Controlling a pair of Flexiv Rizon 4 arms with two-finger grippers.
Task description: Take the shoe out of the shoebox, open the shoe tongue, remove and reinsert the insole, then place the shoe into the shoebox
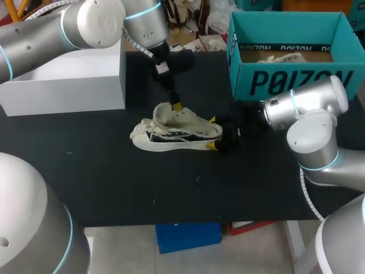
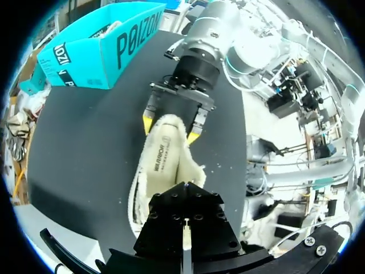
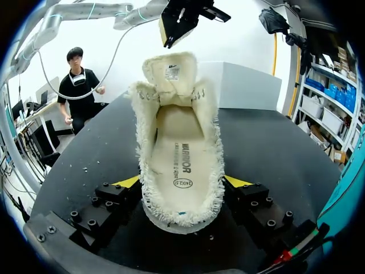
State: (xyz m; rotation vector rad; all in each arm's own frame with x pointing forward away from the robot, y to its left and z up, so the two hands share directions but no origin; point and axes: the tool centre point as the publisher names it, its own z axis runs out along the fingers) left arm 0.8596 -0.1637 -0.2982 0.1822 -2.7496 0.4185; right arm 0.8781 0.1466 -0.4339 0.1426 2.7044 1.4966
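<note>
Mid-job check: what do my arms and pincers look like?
The left arm and right arm are rounded silver-grey links with pale blue rings at the joints and a white coiled cable alongside. The right pincer is a black, bolted block with yellow tips. The left pincer is black too.

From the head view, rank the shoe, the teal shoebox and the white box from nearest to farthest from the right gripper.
1. shoe: its heel sits between the fingers of the right gripper.
2. teal shoebox: behind the gripper, toward the right.
3. white box: far left, beyond the shoe.
</note>
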